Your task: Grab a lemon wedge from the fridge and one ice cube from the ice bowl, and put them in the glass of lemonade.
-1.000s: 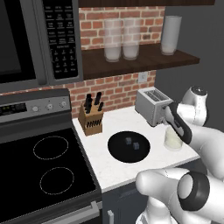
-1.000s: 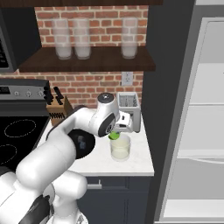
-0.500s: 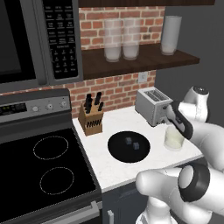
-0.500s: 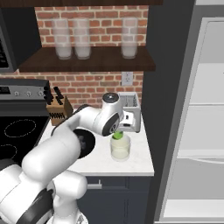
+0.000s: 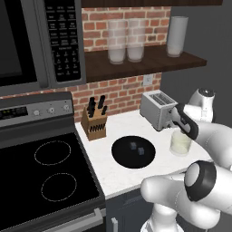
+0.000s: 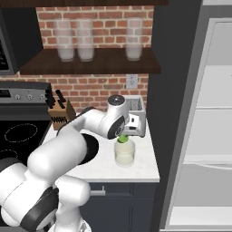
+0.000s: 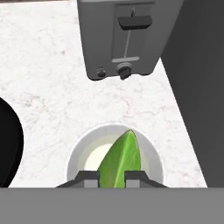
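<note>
Moved: arm slightly right | gripper clamps lemon wedge above glass of lemonade | no legible writing

Toaster beside knife block on counter

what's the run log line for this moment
claw: shut on lemon wedge | position: above glass of lemonade | ice cubes: in ice bowl

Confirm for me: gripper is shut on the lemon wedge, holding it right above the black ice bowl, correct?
Not quite. The gripper is shut on the lemon wedge, but the hand view shows it above the glass of lemonade, not the ice bowl, which lies off to the side.
</note>
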You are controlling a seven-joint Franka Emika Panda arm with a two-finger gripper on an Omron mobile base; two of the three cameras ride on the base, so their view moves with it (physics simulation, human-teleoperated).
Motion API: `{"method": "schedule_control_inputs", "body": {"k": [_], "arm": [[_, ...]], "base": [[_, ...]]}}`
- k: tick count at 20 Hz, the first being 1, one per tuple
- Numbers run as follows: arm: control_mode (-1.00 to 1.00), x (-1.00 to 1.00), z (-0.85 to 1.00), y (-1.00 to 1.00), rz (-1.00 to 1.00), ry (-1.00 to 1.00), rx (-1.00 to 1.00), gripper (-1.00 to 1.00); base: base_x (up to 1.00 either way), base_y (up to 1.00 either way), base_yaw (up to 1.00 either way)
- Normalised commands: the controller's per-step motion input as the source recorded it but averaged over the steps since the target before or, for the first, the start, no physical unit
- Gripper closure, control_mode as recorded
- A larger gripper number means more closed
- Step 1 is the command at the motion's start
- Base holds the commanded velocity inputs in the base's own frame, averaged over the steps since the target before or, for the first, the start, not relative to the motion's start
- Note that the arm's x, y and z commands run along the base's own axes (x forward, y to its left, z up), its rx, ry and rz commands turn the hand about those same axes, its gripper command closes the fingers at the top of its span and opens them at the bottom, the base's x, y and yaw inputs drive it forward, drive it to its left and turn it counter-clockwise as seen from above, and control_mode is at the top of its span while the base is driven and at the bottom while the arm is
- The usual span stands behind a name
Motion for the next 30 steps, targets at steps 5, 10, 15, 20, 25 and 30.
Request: {"method": "schedule_control_inputs", "body": {"k": [5, 10, 15, 20, 25, 30], "arm": [[-1.0, 0.0, -0.28, 0.0, 0.0, -0.1, 0.0, 1.0], [-1.0, 0.0, -0.36, 0.0, 0.0, -0.11, 0.0, 1.0], [-1.0, 0.0, -0.21, 0.0, 0.0, -0.06, 0.0, 1.0], [-1.0, 0.0, 0.0, 0.0, 0.0, 0.0, 0.0, -1.0], [-1.0, 0.0, 0.0, 0.0, 0.0, 0.0, 0.0, -1.0], [-1.0, 0.0, 0.0, 0.0, 0.0, 0.0, 0.0, -1.0]], "base": [[0.0, 0.0, 0.0], [0.0, 0.0, 0.0], [0.0, 0.0, 0.0], [0.0, 0.0, 0.0], [0.0, 0.0, 0.0], [0.0, 0.0, 0.0]]}}
